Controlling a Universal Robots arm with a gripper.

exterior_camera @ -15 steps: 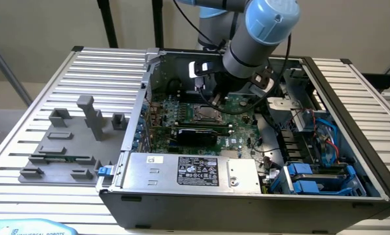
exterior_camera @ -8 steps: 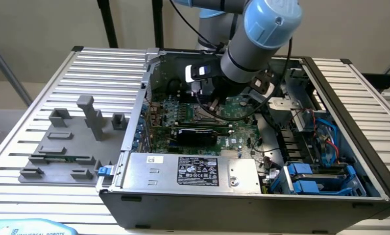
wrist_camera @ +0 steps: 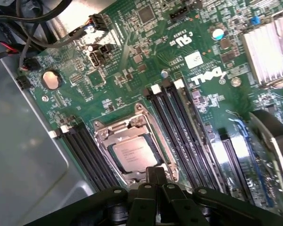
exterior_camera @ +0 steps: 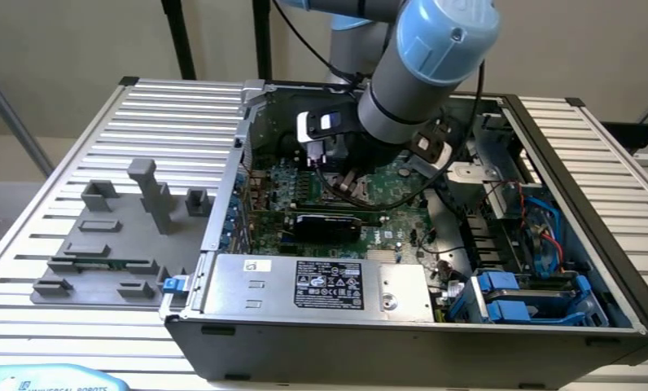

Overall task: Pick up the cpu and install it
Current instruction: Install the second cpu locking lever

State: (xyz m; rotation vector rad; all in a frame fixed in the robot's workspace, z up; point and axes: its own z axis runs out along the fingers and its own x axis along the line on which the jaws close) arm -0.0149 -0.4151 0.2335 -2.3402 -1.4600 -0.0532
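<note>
- Ribbed metal tabletop (exterior_camera: 53, 269) carries the whole setup, with a plain pale wall behind it.
- At the exterior view's left, grey fixture blocks (exterior_camera: 118, 236) stand on the tabletop, well apart from the work.
- Toward the middle, an open computer case (exterior_camera: 411, 326) holds the green motherboard (wrist_camera: 132, 56), with a labelled power supply (exterior_camera: 324, 285) along the near edge.
- Over the board, the arm (exterior_camera: 427, 65) reaches down into the case, its gripper (wrist_camera: 155, 176) low above the socket area.
- In the wrist view, the cpu (wrist_camera: 134, 154) lies flat inside the metal-framed socket (wrist_camera: 132, 146), between black memory slots (wrist_camera: 177, 122) on either side.
- The gripper's jaws are drawn together, tips just at the near edge of the cpu; it looks to hold nothing, the chip resting in the socket rather than between the fingers.
- Judgement: seating is the step in hand. Doing it well means keeping the chip square to the frame, level on all four edges, and avoiding any sideways drag that could bend contacts.
- At the exterior view's right, blue drive brackets (exterior_camera: 519, 297) and loose cables (exterior_camera: 531, 220) sit clear of the socket.
</note>
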